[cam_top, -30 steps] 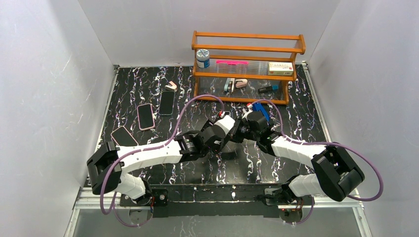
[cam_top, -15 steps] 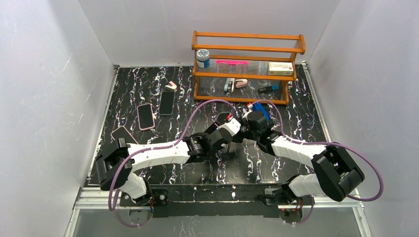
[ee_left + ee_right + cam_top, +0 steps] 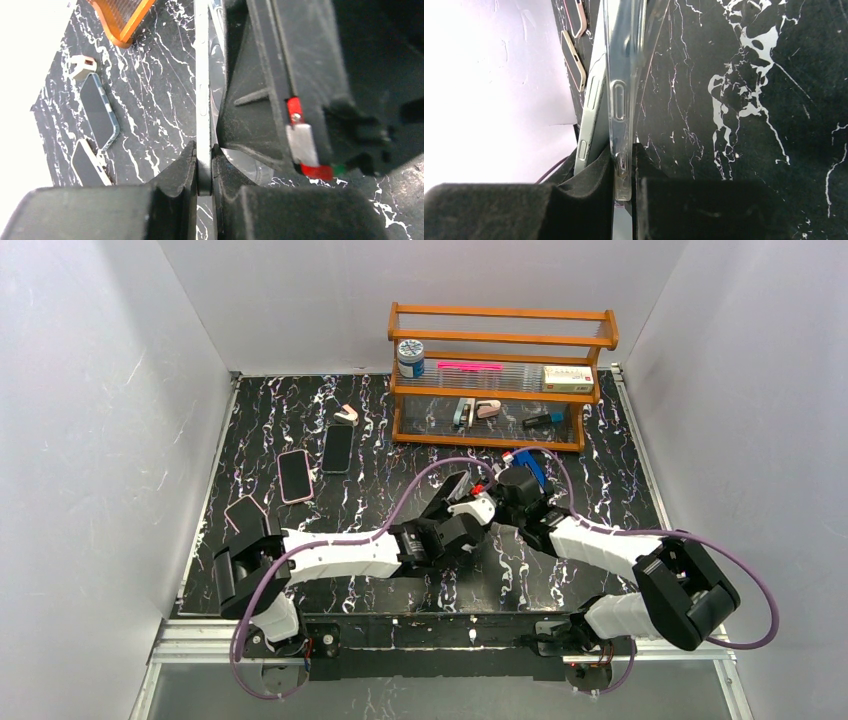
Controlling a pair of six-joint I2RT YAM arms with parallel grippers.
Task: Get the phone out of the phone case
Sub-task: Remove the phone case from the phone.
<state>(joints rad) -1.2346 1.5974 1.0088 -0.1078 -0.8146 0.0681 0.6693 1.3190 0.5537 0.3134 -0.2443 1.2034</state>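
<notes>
The phone (image 3: 202, 75) shows edge-on as a thin silver strip, and my left gripper (image 3: 204, 155) is shut on its near edge. In the right wrist view my right gripper (image 3: 624, 156) is shut on the rim of the clear phone case (image 3: 624, 75). There the phone (image 3: 591, 110) leans out of the case to the left, its side buttons showing. In the top view both grippers meet above the table's middle, left gripper (image 3: 478, 508) against right gripper (image 3: 498, 498). The phone and case are largely hidden between them.
An orange rack (image 3: 490, 370) with small items stands at the back. Three other phones lie on the left of the black marbled table: a pink-cased phone (image 3: 294, 475), a dark phone (image 3: 337, 448) and a third phone (image 3: 245, 510) partly under my left arm. A blue object (image 3: 530, 465) lies behind the right gripper.
My left arm has reached to the right up to the right gripper, and its jaws have closed on the phone's edge. The right arm has barely moved.
</notes>
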